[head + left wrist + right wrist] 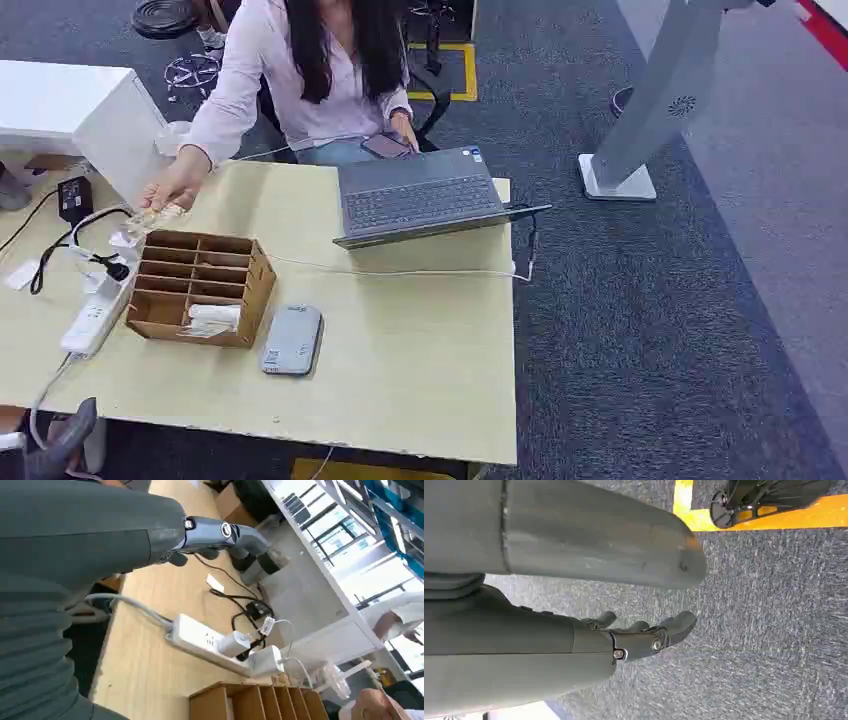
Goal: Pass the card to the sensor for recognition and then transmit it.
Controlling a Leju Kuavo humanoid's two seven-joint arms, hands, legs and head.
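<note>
Our left hand [220, 535] has its dark fingers [250, 547] spread and holding nothing, hovering over the near left corner of the pale wooden table [400, 350]. Our right hand [644, 635] hangs over grey carpet, its fingers [676, 622] loosely apart and empty. Beneath the left hand we see a white power strip [200, 642] with plugged adapters. Just beside it stands a brown cardboard slotted organizer box [200, 285], with a white roll-shaped object lying in its nearest compartment. A flat grey rectangular sensor pad [292, 340] lies just beside the box. A person's hand [172, 190] reaches toward the box's far corner. Farther back sits an open grey laptop [425, 195].
</note>
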